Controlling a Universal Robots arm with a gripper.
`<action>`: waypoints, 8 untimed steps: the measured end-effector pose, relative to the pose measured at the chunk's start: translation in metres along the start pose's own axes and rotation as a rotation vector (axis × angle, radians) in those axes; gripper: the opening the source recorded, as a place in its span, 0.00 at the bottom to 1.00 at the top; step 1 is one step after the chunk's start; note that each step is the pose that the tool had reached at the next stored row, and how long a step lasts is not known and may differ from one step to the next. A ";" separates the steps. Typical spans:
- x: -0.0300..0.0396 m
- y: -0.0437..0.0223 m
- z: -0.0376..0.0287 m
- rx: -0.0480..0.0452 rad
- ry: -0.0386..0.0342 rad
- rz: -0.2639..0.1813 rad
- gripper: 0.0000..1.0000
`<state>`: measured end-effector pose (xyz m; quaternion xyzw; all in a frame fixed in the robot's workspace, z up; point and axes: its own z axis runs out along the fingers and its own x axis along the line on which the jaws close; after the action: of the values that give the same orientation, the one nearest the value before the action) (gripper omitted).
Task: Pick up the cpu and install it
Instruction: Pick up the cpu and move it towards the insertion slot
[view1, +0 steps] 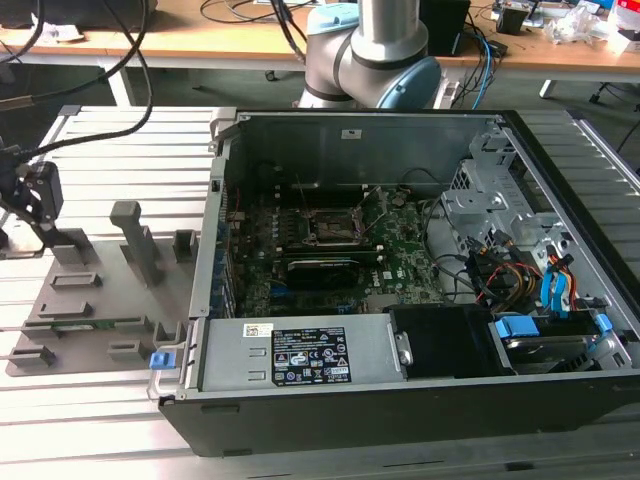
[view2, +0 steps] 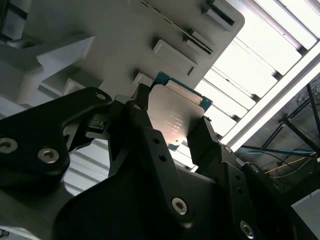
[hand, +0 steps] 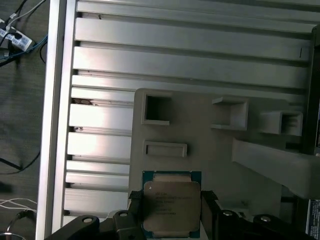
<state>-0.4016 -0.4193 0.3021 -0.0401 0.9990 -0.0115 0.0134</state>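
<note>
The cpu (hand: 171, 202) is topped in pale silver-grey and edged in teal. The tool (view2: 172, 125) is finished black, the counter (hand: 200, 65) ribbed silver.

Room light even, from overhead. Glare bleaches the slats (view2: 260, 65) beyond the gripper (view2: 172, 120); its black fingers (view2: 150, 145) lie in shadow. Soft sheen on the cpu (view2: 175, 112) gripped between them. Case (view1: 400, 140) interior dim.

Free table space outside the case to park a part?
Exterior view's left of the case: bare table slats beyond the fixture plate and on its near side. The plate is crowded with holders; the gripper grips the cpu over it.
</note>
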 end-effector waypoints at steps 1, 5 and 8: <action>-0.0002 -0.0002 -0.0062 -0.0001 -0.0001 0.000 0.55; -0.0005 -0.0005 -0.0210 0.0000 -0.0001 0.000 0.55; -0.0008 -0.0008 -0.0323 0.0000 0.0000 0.000 0.55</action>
<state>-0.4016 -0.4193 0.3345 -0.0401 0.9990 -0.0115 0.0134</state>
